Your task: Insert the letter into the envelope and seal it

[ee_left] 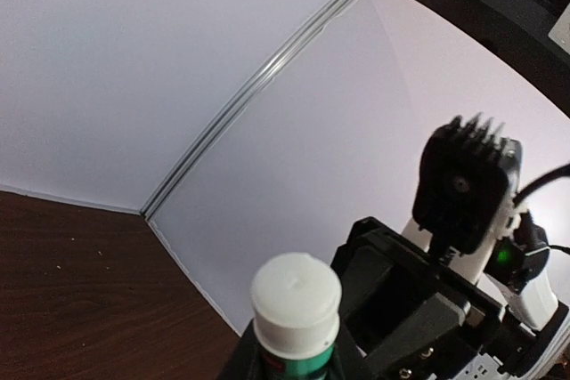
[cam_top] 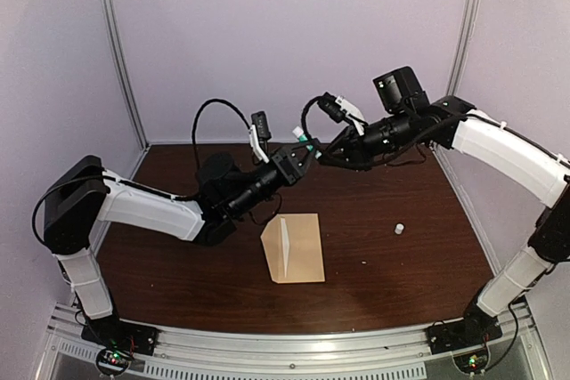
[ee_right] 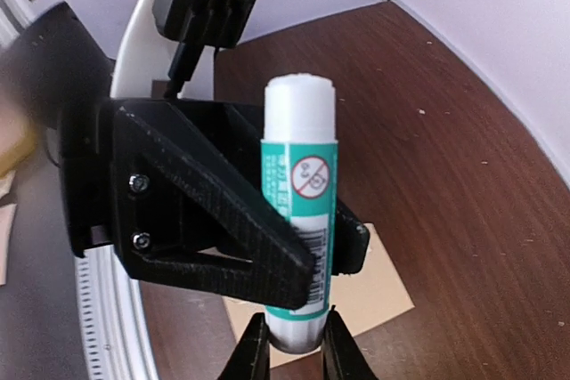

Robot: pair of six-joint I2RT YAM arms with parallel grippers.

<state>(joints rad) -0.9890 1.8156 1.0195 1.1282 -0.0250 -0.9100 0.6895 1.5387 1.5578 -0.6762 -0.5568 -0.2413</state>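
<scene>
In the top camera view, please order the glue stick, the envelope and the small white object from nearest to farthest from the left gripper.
1. Glue stick: held in the left gripper itself.
2. Envelope: lying flat, lower in the view, near the centre.
3. Small white object: lower right, farthest.

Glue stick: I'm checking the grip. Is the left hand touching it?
Touching. The right wrist view shows the left hand with its black fingers clamped on both sides of the glue stick, at its green label.
</scene>
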